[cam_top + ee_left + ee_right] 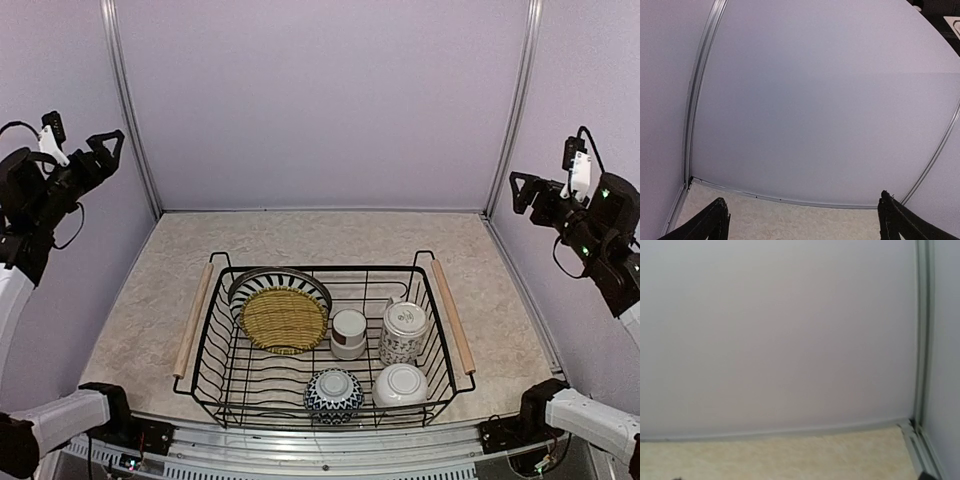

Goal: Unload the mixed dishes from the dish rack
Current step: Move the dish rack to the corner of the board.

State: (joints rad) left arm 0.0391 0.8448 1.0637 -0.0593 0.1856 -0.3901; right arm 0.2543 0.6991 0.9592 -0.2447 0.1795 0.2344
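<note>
The black wire dish rack point(320, 268) with two wooden rod handles sits mid-table. Inside it, the black-white striped plate point(262, 282) leans at the back left, with the round woven yellow mat point(284, 320) against its front. The white cup with brown band point(348, 333) and the tall patterned cup point(403, 332) stand in the middle. The blue-patterned bowl point(334, 393) and the white bowl point(401, 384) lie upside down at the front. My left gripper point(98, 150) point(802, 220) is open and empty, raised far left. My right gripper point(530, 190) is open and empty, raised far right.
Both wrist views show only the lilac back wall and a strip of beige tabletop point(790, 220). Metal frame posts point(130, 110) stand at the back corners. The arm bases point(100, 410) sit at the near edge on both sides of the rack.
</note>
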